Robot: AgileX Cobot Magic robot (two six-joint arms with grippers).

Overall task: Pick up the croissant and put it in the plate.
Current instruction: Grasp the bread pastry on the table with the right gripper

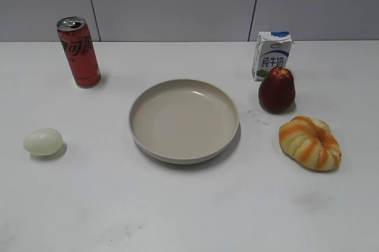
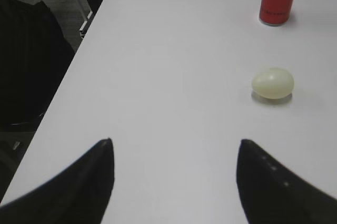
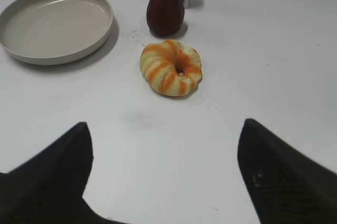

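Observation:
The croissant (image 1: pixel 310 142), orange and cream striped, lies on the white table at the right; it also shows in the right wrist view (image 3: pixel 171 67). The beige plate (image 1: pixel 142 95) sits empty in the middle and shows at the top left of the right wrist view (image 3: pixel 100 31). My right gripper (image 3: pixel 166 129) is open and empty, above bare table short of the croissant. My left gripper (image 2: pixel 175 145) is open and empty over bare table at the left. Neither gripper shows in the exterior view.
A dark red apple (image 1: pixel 276 90) stands just behind the croissant, with a milk carton (image 1: pixel 271 55) behind it. A red cola can (image 1: pixel 79 51) stands at the back left. A pale egg (image 1: pixel 42 142) lies at the left. The table's left edge (image 2: pixel 63 76) shows.

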